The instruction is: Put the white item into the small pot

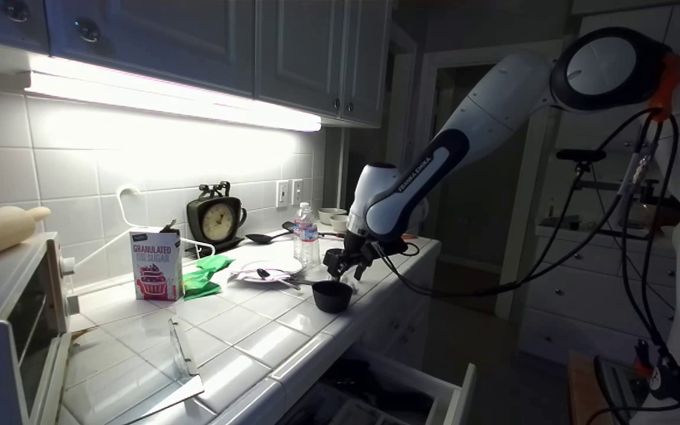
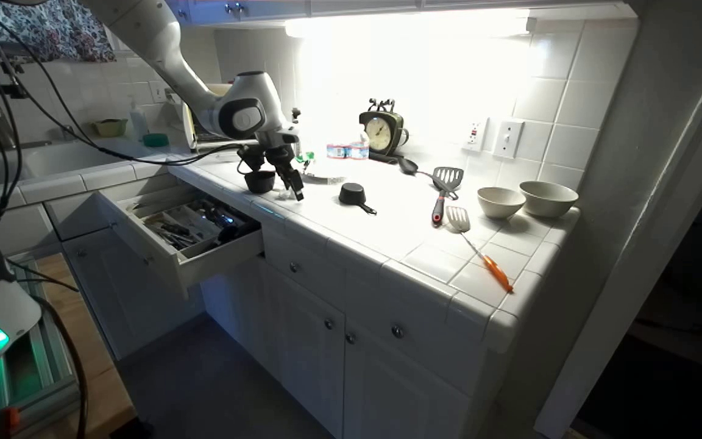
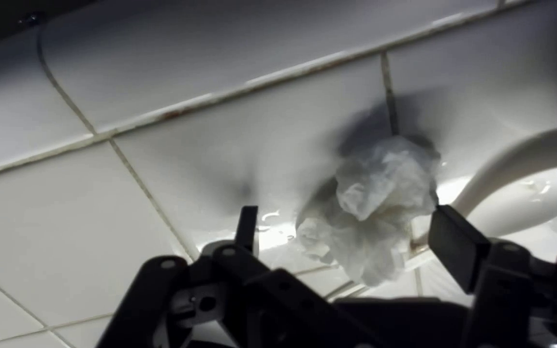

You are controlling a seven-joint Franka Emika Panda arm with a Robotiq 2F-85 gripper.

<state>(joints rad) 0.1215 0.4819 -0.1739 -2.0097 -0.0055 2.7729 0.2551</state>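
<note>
While the gripper [image 3: 351, 237] stands with its jaws wide apart, low over the tiled tabletop [image 3: 61, 232], the crumpled white item [image 3: 380, 193] lies between them in the wrist view, nearer one jaw. Both exterior views show the small black pot [image 1: 332, 300] upright near the gripper.

Counter [image 2: 400, 222] in both exterior views, wrist view downward, close
</note>
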